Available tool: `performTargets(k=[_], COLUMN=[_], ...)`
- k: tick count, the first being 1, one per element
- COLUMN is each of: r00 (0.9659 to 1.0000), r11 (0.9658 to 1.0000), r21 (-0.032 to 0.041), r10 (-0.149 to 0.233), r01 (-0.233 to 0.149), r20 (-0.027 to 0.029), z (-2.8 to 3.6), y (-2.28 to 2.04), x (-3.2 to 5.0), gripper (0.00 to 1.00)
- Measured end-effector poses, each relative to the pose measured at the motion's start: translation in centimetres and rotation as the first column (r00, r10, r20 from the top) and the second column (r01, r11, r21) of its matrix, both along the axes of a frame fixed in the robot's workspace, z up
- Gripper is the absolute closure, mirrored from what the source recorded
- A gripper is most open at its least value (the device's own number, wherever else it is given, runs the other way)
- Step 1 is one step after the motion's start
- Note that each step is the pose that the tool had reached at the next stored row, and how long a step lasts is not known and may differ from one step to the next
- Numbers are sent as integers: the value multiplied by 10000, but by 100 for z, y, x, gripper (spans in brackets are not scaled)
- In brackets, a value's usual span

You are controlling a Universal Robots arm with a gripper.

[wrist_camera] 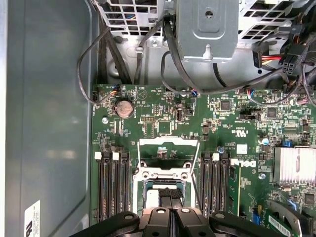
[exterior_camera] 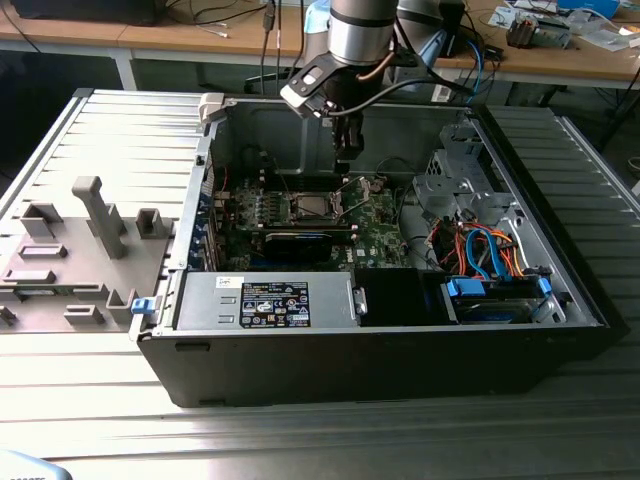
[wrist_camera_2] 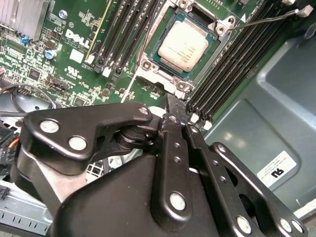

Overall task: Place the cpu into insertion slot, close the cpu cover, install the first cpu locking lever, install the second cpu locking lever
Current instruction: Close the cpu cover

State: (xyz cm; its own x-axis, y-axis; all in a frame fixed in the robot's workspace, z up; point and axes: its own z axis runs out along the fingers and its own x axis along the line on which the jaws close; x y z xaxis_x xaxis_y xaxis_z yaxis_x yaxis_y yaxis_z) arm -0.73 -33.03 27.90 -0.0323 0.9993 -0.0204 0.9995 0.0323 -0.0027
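Observation:
The cpu (wrist_camera_2: 185,45), a flat silvery square, lies in the insertion slot (wrist_camera_2: 148,66) on the green motherboard (wrist_camera_2: 74,54), with nothing over its top. In the first wrist view the cpu cover (wrist_camera: 168,141) is swung open, and green board shows through its window. One thin locking lever (wrist_camera_2: 266,19) sticks out free past the slot, and another wire lever (wrist_camera: 196,185) runs along its side. My gripper (wrist_camera: 170,197) hangs just above the slot's edge with its black fingers (wrist_camera_2: 170,123) together and nothing between them. In the exterior view the gripper (exterior_camera: 345,150) hovers inside the open case over the slot (exterior_camera: 308,207).
Black memory slots (wrist_camera: 111,187) flank the socket on both sides. A heat sink (wrist_camera: 295,165), a drive cage (wrist_camera: 207,29) with looping cables (exterior_camera: 480,250) and the power supply (exterior_camera: 270,300) crowd the case. A grey fixture tray (exterior_camera: 80,250) lies at the exterior view's left.

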Motion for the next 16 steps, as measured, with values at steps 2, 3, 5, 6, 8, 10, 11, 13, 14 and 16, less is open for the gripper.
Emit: performTargets(k=[2, 3, 5, 6, 8, 10, 11, 13, 14, 16], r00=[10000, 10000, 10000, 10000, 10000, 10000, 10000, 10000, 10000, 10000], r11=[10000, 10000, 10000, 10000, 10000, 10000, 10000, 10000, 10000, 10000], r21=[0, 0, -1, 0, 0, -1, -1, -1, 0, -1], r10=[0, 1, 1, 0, 0, 0, 0, 0, 0, 1], r01=[0, -1, -1, 0, 0, 0, 0, 0, 0, -1], r20=[0, 0, 0, 0, 0, 0, -1, 0, 0, 0], z=[0, 0, 0, 0, 0, -1, -1, -2, -2, -3], y=[0, 0, 0, 0, 0, 0, 0, 0, 0, 0], x=[13, 18, 28, 33, 43, 59, 65, 74, 77, 84], gripper=[89, 89, 89, 89, 89, 89, 89, 89, 89, 89])
